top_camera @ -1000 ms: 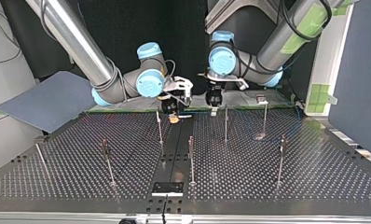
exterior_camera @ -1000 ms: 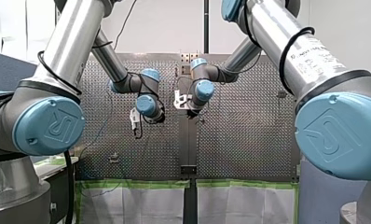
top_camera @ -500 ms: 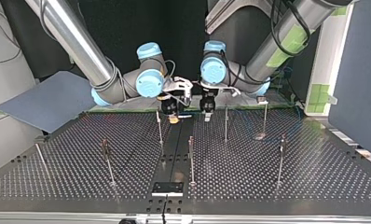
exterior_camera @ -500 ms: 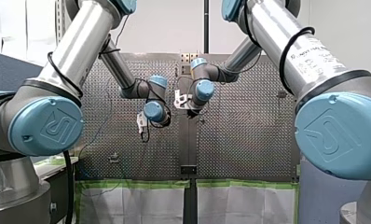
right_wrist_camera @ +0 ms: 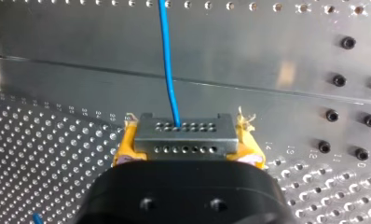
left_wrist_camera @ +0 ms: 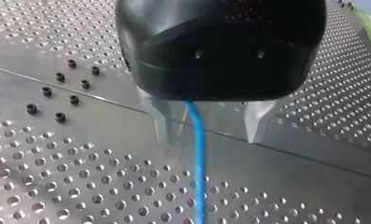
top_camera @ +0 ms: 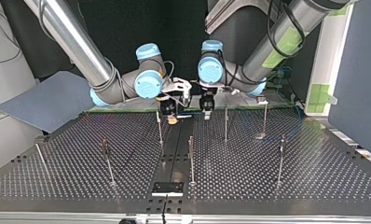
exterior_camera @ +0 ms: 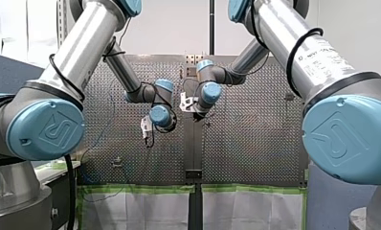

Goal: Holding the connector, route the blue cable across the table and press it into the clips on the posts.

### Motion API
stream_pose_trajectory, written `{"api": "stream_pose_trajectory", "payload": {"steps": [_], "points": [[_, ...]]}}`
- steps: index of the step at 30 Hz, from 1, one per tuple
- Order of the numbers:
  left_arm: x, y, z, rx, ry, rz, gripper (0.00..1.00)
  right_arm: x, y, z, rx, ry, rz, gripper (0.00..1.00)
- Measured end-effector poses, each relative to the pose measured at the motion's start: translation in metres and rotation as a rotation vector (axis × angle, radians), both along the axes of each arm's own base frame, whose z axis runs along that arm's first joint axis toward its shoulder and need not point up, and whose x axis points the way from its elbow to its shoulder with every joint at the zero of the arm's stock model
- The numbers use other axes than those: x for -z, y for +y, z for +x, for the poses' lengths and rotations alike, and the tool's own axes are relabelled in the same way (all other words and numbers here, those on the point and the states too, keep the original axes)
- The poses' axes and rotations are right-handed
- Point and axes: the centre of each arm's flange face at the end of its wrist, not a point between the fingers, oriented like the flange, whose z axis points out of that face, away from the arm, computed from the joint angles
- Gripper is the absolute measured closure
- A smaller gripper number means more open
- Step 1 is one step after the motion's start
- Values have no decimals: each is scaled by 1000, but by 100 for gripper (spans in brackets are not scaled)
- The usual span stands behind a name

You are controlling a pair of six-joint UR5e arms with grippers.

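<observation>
My right claw (right_wrist_camera: 187, 142), yellow-padded, is clamped on the grey connector (right_wrist_camera: 183, 130) at the bench's (top_camera: 267, 177) far middle in the top view. The blue cable (right_wrist_camera: 167, 60) runs from it between my left claw's (left_wrist_camera: 207, 126) wide-spread metal fingers.

My left arm has swung along the worktop's (top_camera: 314, 179) arm-side edge toward its middle. In the top view my left pincer (top_camera: 206, 114) has drawn away from the thin post (top_camera: 226, 124) it hung close to a second ago. It now hangs just beside my right pincer (top_camera: 173, 115) and the connector (right_wrist_camera: 183, 136), with a much narrower gap. Most of that travel came in the first half-second, then only a slight drift. In the front view its wrist sits nearer the centre strip.
</observation>
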Motion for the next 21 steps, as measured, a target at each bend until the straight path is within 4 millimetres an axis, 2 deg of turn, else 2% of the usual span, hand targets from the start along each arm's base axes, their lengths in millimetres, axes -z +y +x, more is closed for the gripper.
{"api": "stream_pose_trajectory", "payload": {"steps": [1, 2, 12, 17, 21], "points": [[0, -1, 0, 1, -2, -1, 93, 0, 0, 0, 0, 0, 0, 100], [0, -1, 0, 1, -4, -3, 100, 0, 0, 0, 0, 0, 0, 100], [-3, -2, -1, -15, -11, -27, 98, -4, -2, -2, 3, -4, -4, 100], [-14, -3, -2, -14, -23, -38, 100, -26, -4, -7, 10, -27, -28, 100], [-33, -4, -5, -11, -47, -53, 100, -49, -5, -13, 18, -49, -52, 100]]}}
